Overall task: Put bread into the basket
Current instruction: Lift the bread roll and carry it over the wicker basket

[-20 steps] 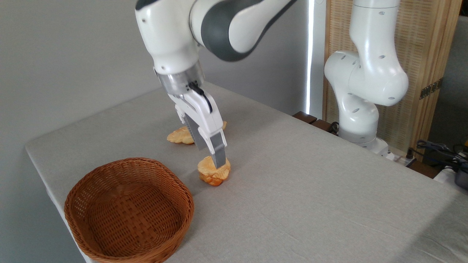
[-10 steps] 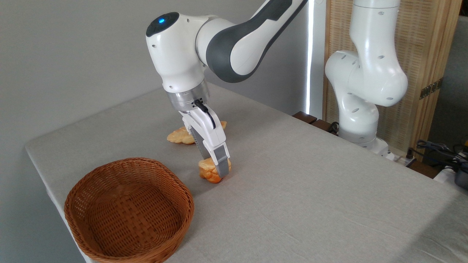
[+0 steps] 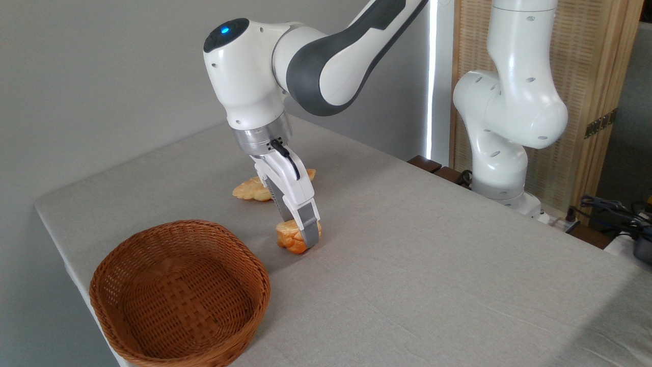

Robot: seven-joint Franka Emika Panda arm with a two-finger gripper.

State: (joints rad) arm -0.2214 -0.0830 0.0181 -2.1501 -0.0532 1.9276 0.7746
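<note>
Camera: jaws astride bread (image 3: 293, 239), basket (image 3: 153, 244) near table edge

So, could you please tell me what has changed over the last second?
The hand came down around the bun, its finger now low against the bun's side; the bun looks barely shifted. Whether the hand has closed on it is unclear. The basket, the pastry and the table stayed put.
</note>
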